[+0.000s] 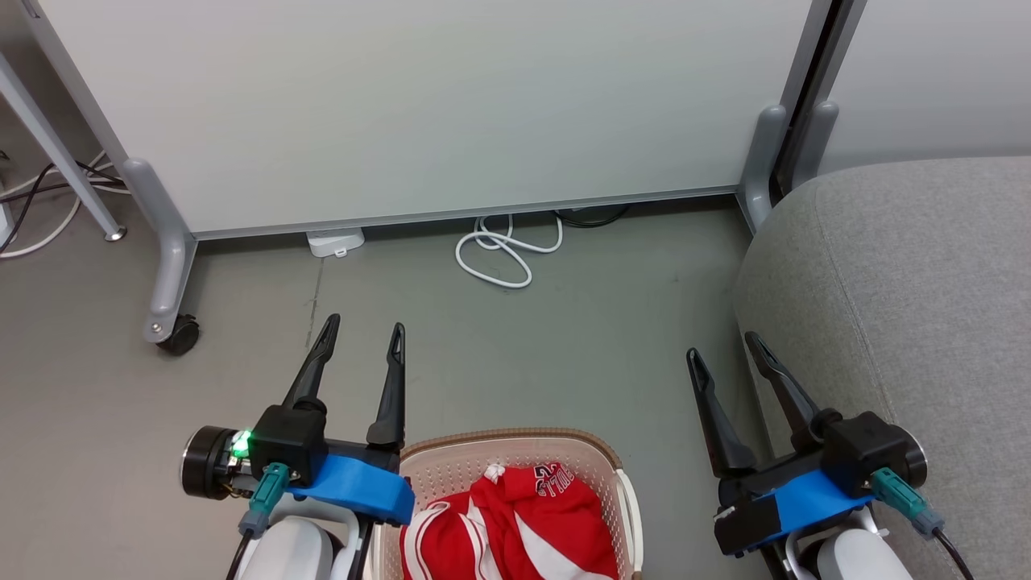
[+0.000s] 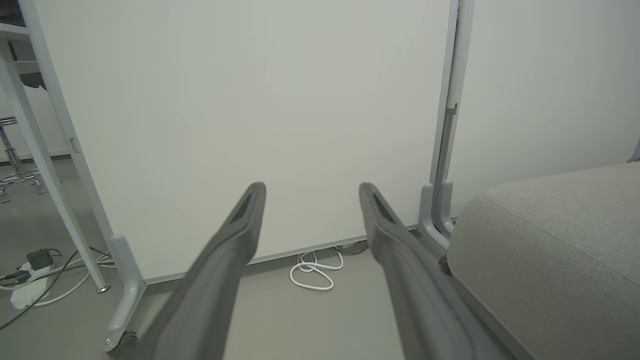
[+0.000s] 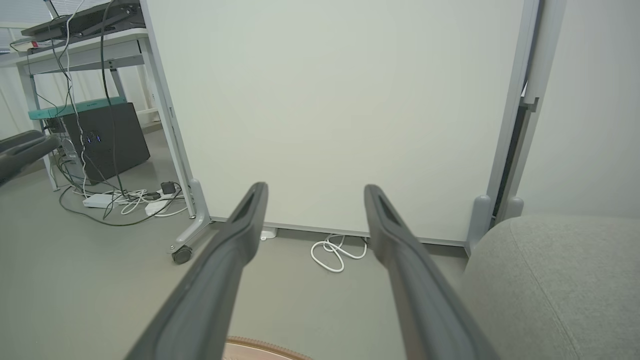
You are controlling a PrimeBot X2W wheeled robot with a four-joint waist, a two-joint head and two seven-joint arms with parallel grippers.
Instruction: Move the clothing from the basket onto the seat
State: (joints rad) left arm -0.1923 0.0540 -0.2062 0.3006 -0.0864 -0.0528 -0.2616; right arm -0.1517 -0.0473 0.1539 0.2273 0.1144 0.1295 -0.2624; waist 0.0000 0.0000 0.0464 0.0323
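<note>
While our left gripper [image 1: 364,325] and right gripper [image 1: 722,345] hang wide open and empty, the clothing [image 1: 515,524] lies crumpled in the near basket [image 1: 596,451], left of the seat [image 1: 902,282], and being soft, light and limp, we judge it best pinched at a raised fold.

The floor [image 1: 564,338] is a smooth grey-green surface; the basket [image 1: 515,441] stands on it at the near edge of the head view; the seat [image 1: 902,306] rests on it at the right, apart from the basket; a partition [image 1: 419,105] stands along the far side on grey feet, the left foot [image 1: 169,274] ending in a dark caster [image 1: 179,334]; a coiled white cable [image 1: 503,254] lies just before the partition's lower edge; a small white block [image 1: 334,242] lies to the left of that coil; a desk leg [image 1: 56,153] and loose cables [image 1: 40,209] occupy the far left corner.
</note>
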